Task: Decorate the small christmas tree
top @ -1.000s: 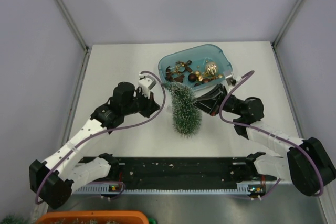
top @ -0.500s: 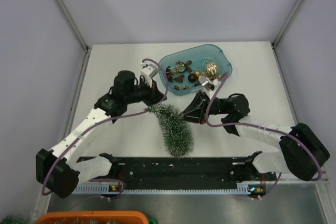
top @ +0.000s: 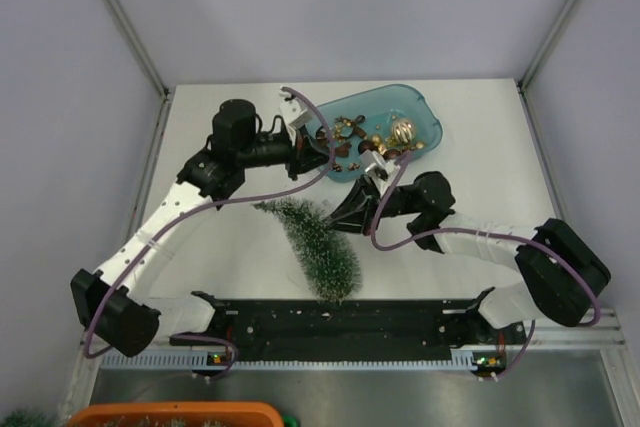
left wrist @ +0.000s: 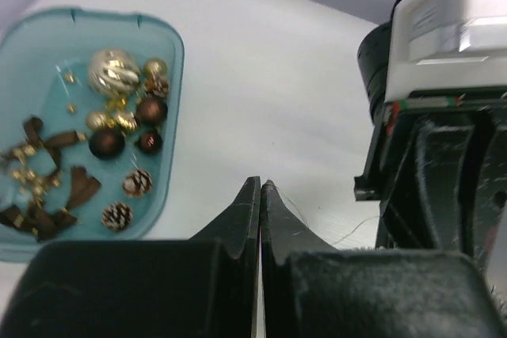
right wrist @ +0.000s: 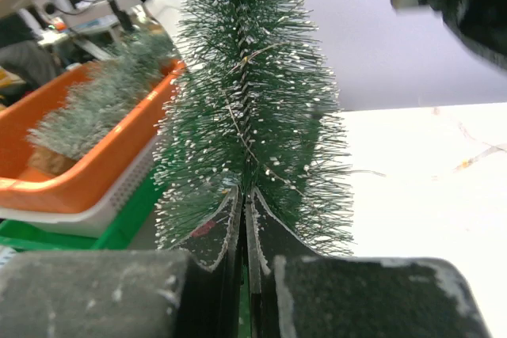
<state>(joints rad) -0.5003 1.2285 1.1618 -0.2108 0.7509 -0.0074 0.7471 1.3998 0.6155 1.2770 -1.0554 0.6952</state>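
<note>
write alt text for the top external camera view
Seen from above, the small christmas tree tilts leftward over a white table, pinched by the shut right gripper. The shut left gripper hovers at a blue tray of ornaments.

White table [top: 500, 147]: blue tray [top: 422, 106], small christmas tree [top: 318, 242].

Behind tree [top: 318, 245] — tray [top: 425, 105] (ornaments [top: 400, 132] inside).

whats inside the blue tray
A large gold bauble, dark brown baubles, pine cones and brown ribbon bows. The left gripper covers the left end of the tray from above, so anything under it is hidden.
</note>
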